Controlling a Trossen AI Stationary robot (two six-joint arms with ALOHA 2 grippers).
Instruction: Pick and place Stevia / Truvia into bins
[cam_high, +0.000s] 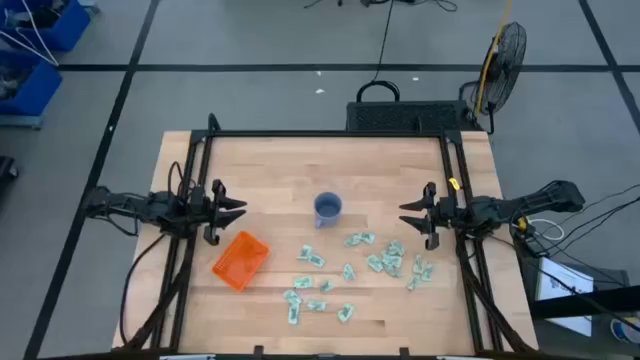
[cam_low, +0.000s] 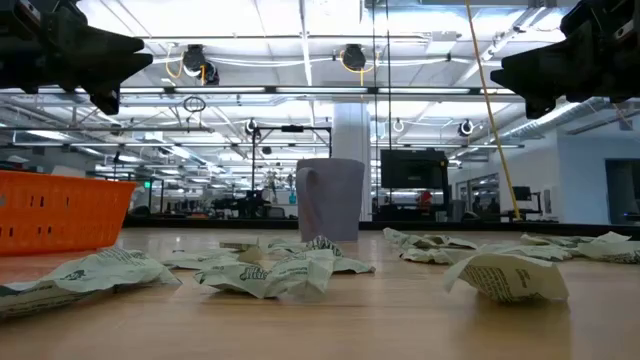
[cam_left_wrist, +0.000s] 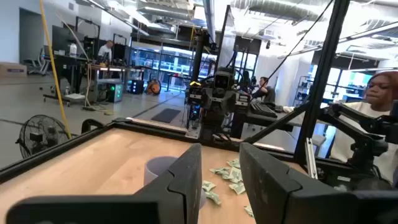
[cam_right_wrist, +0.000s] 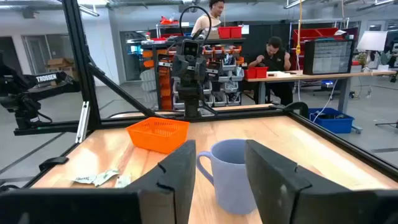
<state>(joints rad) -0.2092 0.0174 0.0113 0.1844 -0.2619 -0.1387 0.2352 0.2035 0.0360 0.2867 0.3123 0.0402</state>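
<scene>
Several pale green and white Stevia packets (cam_high: 355, 268) lie scattered flat on the wooden table, near its front and right; they show crumpled in the low view (cam_low: 270, 270). The orange bin (cam_high: 240, 259) rests on its base at the front left (cam_right_wrist: 158, 133). My left gripper (cam_high: 240, 209) hovers open at the left side above the table, beside the bin. My right gripper (cam_high: 405, 214) hovers open at the right side, above the packets' far edge. Both point toward the table's middle and hold nothing (cam_left_wrist: 221, 180) (cam_right_wrist: 221, 180).
A blue-grey mug (cam_high: 328, 208) stands upright at the table's middle, between the two grippers (cam_right_wrist: 235, 174). A black frame (cam_high: 330, 135) runs round the table's edges. People sit and stand at benches in the room beyond. A fan (cam_high: 500, 55) stands behind the table.
</scene>
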